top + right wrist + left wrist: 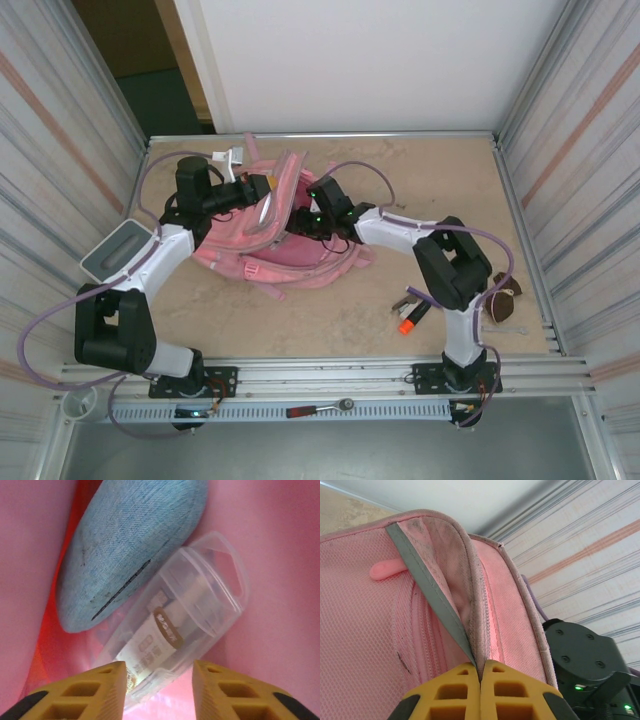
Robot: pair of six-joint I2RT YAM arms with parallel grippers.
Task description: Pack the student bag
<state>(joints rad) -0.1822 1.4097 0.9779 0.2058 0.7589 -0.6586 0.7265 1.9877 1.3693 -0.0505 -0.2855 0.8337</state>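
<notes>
The pink student bag (290, 240) lies in the middle of the table with its top held open. My left gripper (262, 190) is shut on the bag's opening edge; in the left wrist view the yellow fingertips (480, 672) pinch the pink rim beside the grey trim strip (430, 587). My right gripper (318, 205) reaches into the bag's mouth. Inside, its jaws (159, 680) stand open. A clear plastic case (185, 610) with a labelled item in it lies between them, against the left finger and clear of the right one. A blue fabric pouch (125, 545) rests beside the case.
A grey-white box (115, 250) sits at the left wall under the left arm. An orange-capped marker (408, 322) and brown sunglasses (503, 297) lie at the right front. A ratchet tool (320, 408) rests on the front rail. Corrugated walls close both sides.
</notes>
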